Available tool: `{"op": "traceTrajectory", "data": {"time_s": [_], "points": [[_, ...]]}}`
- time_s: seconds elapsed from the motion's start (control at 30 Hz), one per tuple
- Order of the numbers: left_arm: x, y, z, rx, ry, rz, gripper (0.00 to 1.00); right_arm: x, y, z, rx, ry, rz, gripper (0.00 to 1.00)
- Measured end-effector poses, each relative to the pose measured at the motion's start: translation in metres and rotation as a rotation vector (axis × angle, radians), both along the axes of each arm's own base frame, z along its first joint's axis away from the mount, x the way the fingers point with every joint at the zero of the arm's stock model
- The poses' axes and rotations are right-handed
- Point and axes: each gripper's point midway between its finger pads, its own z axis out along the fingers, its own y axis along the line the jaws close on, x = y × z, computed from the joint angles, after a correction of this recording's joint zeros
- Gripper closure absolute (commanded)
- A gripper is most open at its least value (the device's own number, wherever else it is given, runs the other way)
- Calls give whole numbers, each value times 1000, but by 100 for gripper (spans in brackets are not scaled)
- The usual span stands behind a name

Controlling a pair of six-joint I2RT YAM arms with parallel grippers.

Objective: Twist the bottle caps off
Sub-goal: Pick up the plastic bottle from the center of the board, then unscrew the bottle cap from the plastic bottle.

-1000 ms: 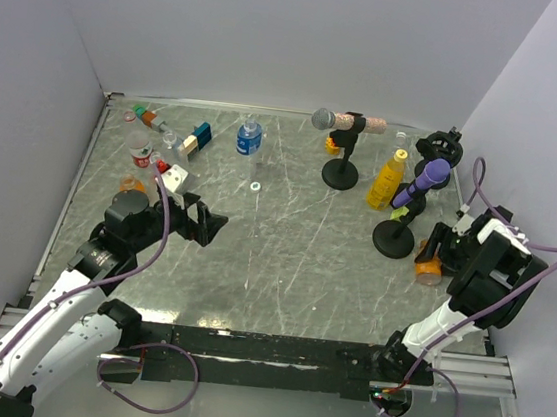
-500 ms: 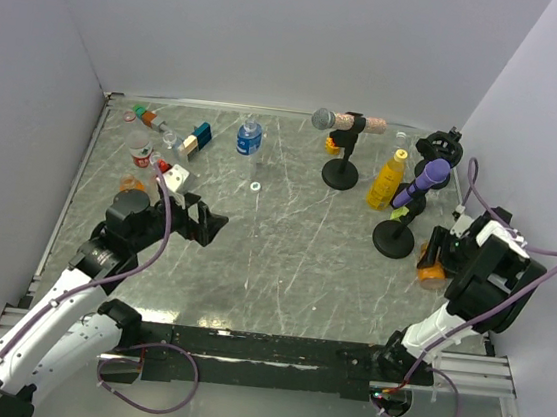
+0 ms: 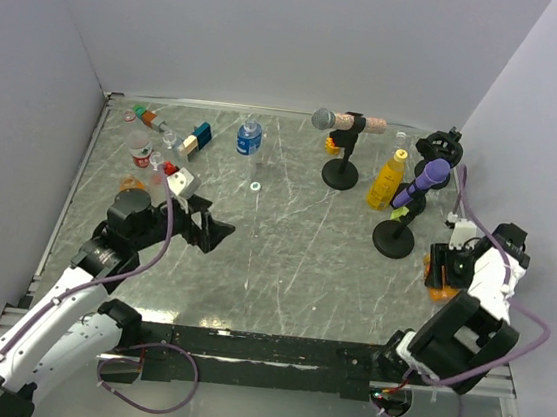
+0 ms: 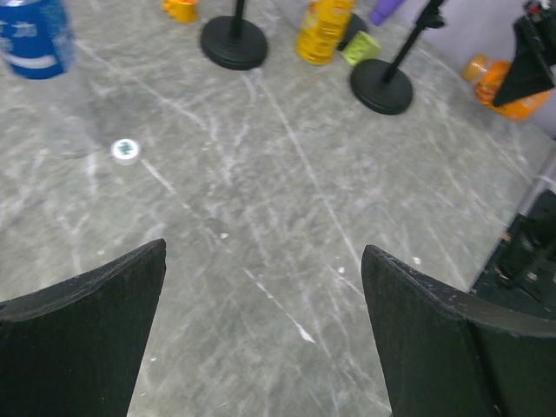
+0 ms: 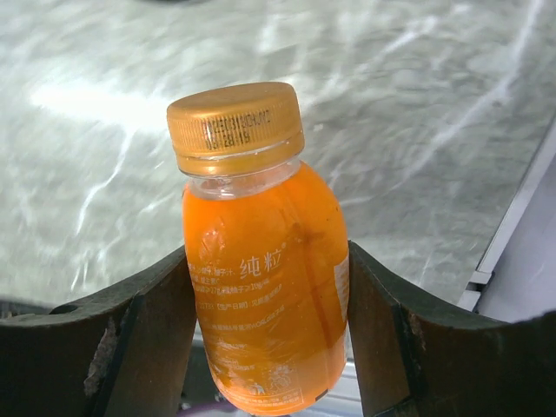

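Wearing a gold cap (image 5: 234, 122), the orange bottle (image 5: 265, 295) looks full.

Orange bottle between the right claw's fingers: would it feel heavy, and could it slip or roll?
The orange bottle looks full to the neck, so it is probably heavy for its size. Its smooth, rounded sides may slip or twist between the fingers. Laid down, its round body would probably roll.
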Motion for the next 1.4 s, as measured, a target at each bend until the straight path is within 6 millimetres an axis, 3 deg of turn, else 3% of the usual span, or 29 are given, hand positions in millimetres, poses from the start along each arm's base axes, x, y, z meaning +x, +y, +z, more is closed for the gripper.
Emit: {"op": "traceTrajectory", "data": {"time_s": [0.3, 0.53, 0.8, 0.93, 1.07, 1.4], "points": [[-26, -24, 4, -139, 91, -152, 3, -19, 52, 29, 36, -75, 303, 82], [-61, -41, 23, -313, 141, -253, 3, -28, 127, 56, 64, -179, 634, 82], [-99, -80, 16, -350, 218, -376, 3, -34, 220, 94, 302, -269, 970, 81], [-108, -104, 4, -325, 251, -408, 3, -42, 258, 96, 434, -242, 1093, 82], [-108, -115, -7, -298, 260, -402, 3, -43, 278, 95, 529, -211, 1137, 82], [-98, -120, 6, -331, 195, -382, 2, -36, 297, 100, 645, -222, 1178, 82]]}}
